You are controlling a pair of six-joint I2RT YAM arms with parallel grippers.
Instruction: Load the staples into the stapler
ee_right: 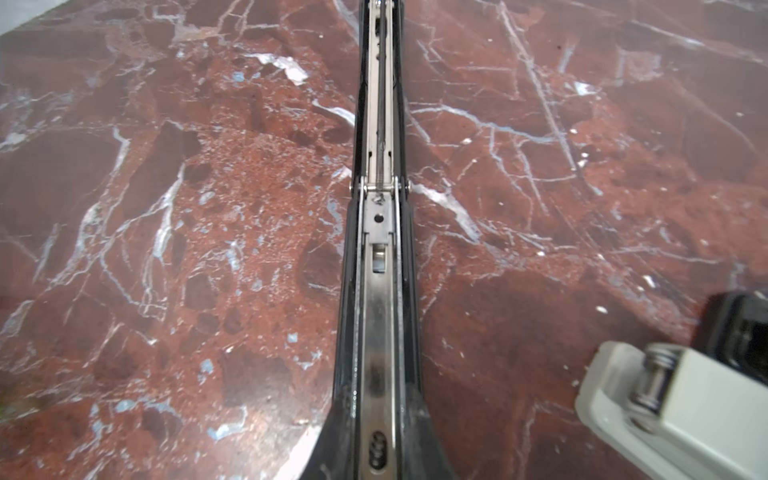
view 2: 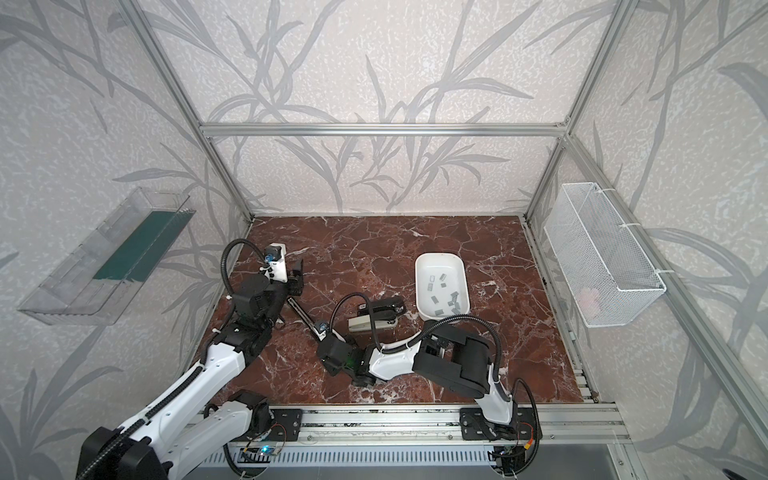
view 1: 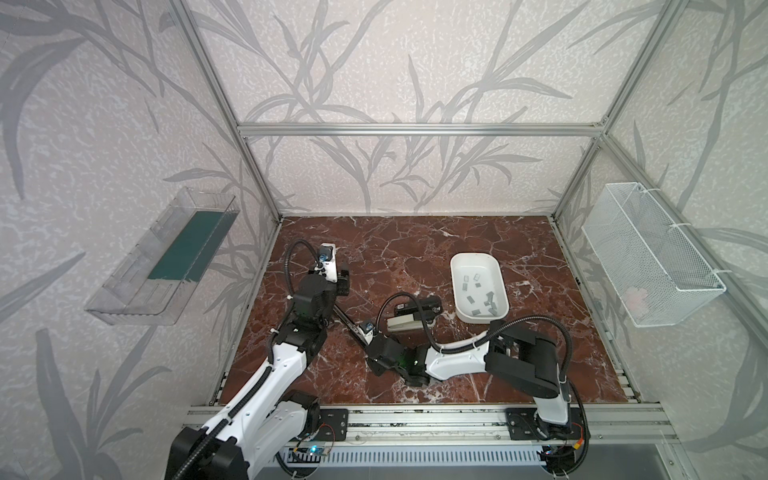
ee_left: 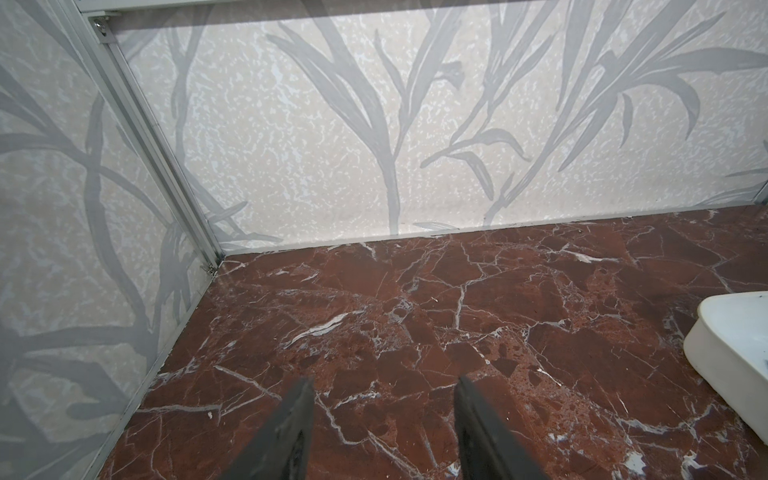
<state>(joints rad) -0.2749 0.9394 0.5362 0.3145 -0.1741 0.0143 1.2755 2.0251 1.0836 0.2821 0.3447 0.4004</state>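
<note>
Right jaws: stapler [ee_right: 376,291]; staples [view 1: 472,298] in tray [view 1: 478,262]

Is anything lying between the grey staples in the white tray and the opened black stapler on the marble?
Yes. A closed black stapler and a grey plastic stapler lie side by side between the white plastic tray and the opened black stapler.

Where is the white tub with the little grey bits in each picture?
Both top views: the white tub sits right of the middle, beyond the right arm.
Left wrist view: only one end shows, at the picture's edge.
Right wrist view: not there; an open stapler runs through it.
Shared landmark: the red marble table, in every view.
</note>
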